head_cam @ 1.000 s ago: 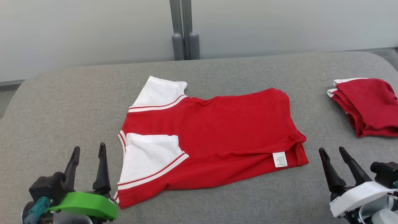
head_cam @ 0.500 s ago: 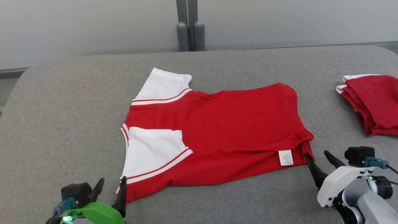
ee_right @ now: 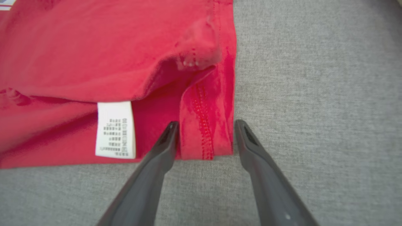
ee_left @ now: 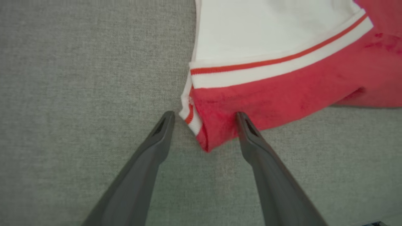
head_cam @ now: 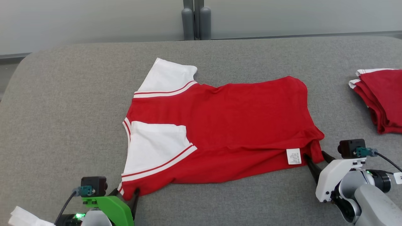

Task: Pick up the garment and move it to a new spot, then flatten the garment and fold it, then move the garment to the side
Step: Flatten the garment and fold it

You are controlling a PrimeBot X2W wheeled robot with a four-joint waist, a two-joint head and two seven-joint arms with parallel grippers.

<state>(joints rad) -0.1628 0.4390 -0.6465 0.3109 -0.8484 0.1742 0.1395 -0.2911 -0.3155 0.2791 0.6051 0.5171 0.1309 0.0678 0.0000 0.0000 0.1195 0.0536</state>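
1. Locate the red T-shirt (head_cam: 226, 125) at the centre of the grey table (head_cam: 62, 110). It lies flat, with the sleeve end toward 9 o'clock and the hem toward 3 o'clock.
2. Check the two white sleeves. The far sleeve (head_cam: 166, 78) projects from the red body at 11 o'clock. The near sleeve (head_cam: 154, 150) lies folded onto the red body at 8 o'clock. Each meets the red body at a white band with a red stripe.
3. Find the left hand (head_cam: 125, 192) at the 7 o'clock corner of the T-shirt. In the left wrist view this hand (ee_left: 204, 117) has its fingers spread apart with the corner between them. One fingertip touches the red edge. The other is over bare table just beside the striped trim. Nothing is clamped.
4. Find the right hand (head_cam: 315, 156) at the 4 o'clock corner. In the right wrist view this hand (ee_right: 206, 125) also has its fingers apart, one on each side of the stitched hem strip (ee_right: 205, 138). One fingertip lies over red fabric and the other sits at the outer edge of the hem. The fabric is not pinched.
5. Note the white care label (ee_right: 115, 129) just beside the right hand, at its 9 o'clock in the wrist view.
6. Note the folded stack of red garments (head_cam: 381, 97) at 3 o'clock on the table, well apart from the T-shirt.
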